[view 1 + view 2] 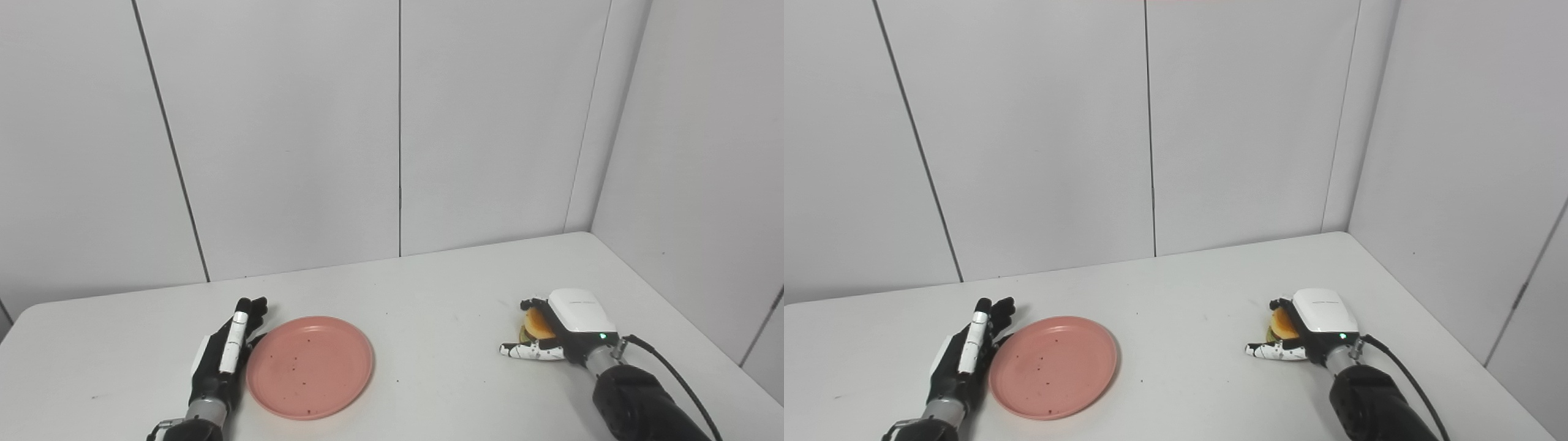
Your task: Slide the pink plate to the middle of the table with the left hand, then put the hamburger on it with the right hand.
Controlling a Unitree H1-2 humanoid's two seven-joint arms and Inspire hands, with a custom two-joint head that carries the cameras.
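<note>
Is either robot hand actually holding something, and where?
The right robot hand is around the hamburger on the table but not gripping it yet. The left robot hand holds nothing, open beside the pink plate.

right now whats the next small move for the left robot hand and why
Probably push the pink plate rightward: the left robot hand rests flat against its left rim, the plate sits left of the table's middle, and the right robot hand is at the hamburger.

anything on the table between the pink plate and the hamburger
Nothing: only bare table between the pink plate and the hamburger, clearest in the left eye view.
</note>
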